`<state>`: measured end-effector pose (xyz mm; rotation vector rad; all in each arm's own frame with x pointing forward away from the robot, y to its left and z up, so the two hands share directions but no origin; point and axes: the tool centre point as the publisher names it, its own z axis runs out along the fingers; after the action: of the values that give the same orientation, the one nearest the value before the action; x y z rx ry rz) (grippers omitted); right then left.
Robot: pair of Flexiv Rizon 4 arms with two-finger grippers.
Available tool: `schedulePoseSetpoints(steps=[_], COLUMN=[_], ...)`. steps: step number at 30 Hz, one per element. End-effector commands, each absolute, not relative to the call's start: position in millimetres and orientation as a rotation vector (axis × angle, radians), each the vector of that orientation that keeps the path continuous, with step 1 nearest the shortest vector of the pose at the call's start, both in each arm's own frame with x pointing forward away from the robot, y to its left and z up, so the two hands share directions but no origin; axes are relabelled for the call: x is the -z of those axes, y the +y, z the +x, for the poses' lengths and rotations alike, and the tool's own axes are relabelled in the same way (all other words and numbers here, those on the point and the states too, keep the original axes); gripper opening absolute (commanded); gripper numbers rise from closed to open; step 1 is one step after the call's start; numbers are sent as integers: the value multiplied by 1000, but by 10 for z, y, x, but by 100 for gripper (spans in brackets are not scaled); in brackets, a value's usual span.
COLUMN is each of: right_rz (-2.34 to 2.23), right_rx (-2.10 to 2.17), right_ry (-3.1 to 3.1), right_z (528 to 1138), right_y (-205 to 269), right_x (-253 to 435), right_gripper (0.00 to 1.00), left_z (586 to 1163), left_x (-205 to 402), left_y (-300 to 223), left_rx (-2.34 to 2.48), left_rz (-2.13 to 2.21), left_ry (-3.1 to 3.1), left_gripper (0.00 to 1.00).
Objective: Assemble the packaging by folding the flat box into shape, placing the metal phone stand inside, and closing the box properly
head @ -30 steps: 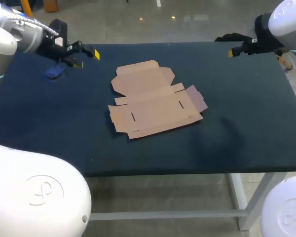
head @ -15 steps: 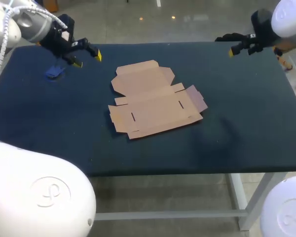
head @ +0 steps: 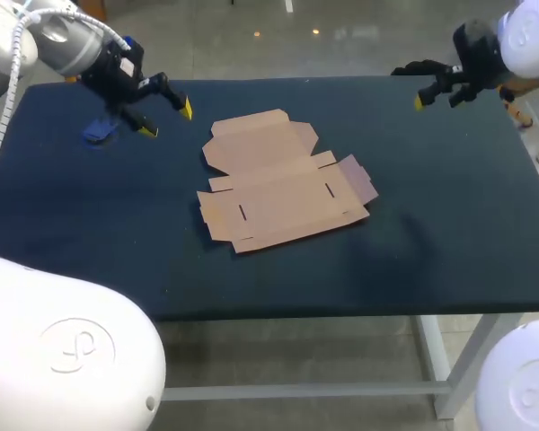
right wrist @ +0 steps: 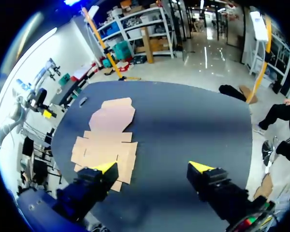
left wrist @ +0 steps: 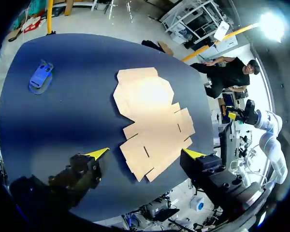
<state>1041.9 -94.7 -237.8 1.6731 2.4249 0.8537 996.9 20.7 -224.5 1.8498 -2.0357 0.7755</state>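
Broadly, the table (head: 449, 233) is a wide rectangle covered in a dark navy, matte cloth-like surface. On its middle lies the box (head: 283, 193), an unfolded brown cardboard sheet. It is flat, with notched flaps around its edges and two short slits cut in the larger panel. The left wrist view shows the same sheet (left wrist: 150, 111) ahead of the fingers, and the right wrist view (right wrist: 106, 140) shows it ahead and to one side.

The left claw (head: 167, 120) hangs over the far left part of the table. Its black fingers with yellow tips are spread wide and hold nothing, and it sits just beside the phone stand (head: 99, 132). The stand is a small blue piece resting on the cloth, well apart from the cardboard, and it also shows in the left wrist view (left wrist: 40, 76).

The right claw (head: 408, 87) is at the far right edge, fingers likewise spread and empty.

Since a second ago the left claw has swung nearer the cardboard and turned. The right claw has barely shifted, and the sheet and stand lie unmoved.
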Motion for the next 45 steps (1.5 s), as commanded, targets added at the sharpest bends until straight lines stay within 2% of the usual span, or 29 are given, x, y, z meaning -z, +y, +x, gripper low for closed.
schedulePoseSetpoints(steps=[1, 21, 45], right_rz=[1714, 1732, 1760], right_rx=[-804, -877, -846], right_ry=[2451, 2584, 2905], right_z=[10435, 10182, 10215], right_y=[-869, -565, -36], right_x=[2443, 2802, 3608], right_gripper=[100, 100, 100], left_z=[9929, 9642, 9653], left_x=[2278, 2561, 2669], left_y=[154, 163, 159], left_rx=[-648, -713, -679], left_rz=[1835, 1804, 1712], left_ry=[-2035, -1979, -2052], left_gripper=[100, 100, 100])
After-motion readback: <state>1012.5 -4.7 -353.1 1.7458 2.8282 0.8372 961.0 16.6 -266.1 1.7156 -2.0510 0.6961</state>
